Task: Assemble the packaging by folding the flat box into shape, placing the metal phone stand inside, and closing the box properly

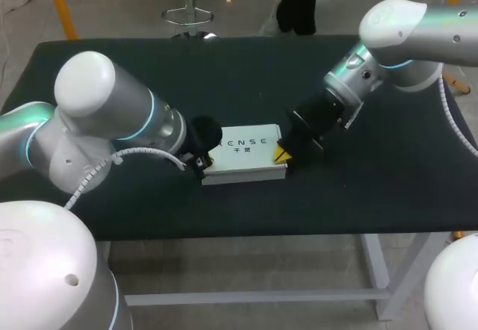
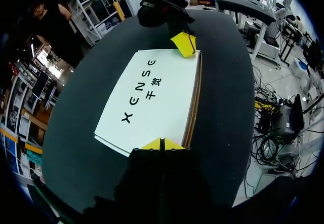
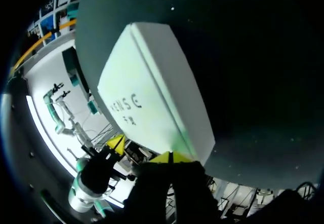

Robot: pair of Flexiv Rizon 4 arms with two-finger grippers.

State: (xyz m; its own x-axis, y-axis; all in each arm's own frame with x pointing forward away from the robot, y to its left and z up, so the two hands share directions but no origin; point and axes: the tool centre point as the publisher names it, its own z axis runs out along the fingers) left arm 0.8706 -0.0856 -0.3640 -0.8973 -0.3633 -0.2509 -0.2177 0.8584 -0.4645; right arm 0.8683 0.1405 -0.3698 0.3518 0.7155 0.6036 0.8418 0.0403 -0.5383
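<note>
A white box [image 1: 243, 154] with dark lettering lies flat in the middle of the dark table [image 1: 373, 188], lid side up and looking closed. My left gripper [image 1: 202, 163] is shut, its tips against the box's left end. In the left wrist view its joined yellow tips [image 2: 162, 144] touch the near edge of the box [image 2: 152, 95], and a brown seam [image 2: 194, 97] runs along one long side. My right gripper [image 1: 281, 153] is shut and rests on the box's right end. In the right wrist view its tips [image 3: 171, 157] meet the box [image 3: 152, 97] at a corner. No phone stand is visible.
Dark table cloth lies open all round the box. My left arm's white cable [image 1: 142, 153] loops just left of the box. My right gripper [image 2: 185, 44] shows at the far end of the box in the left wrist view.
</note>
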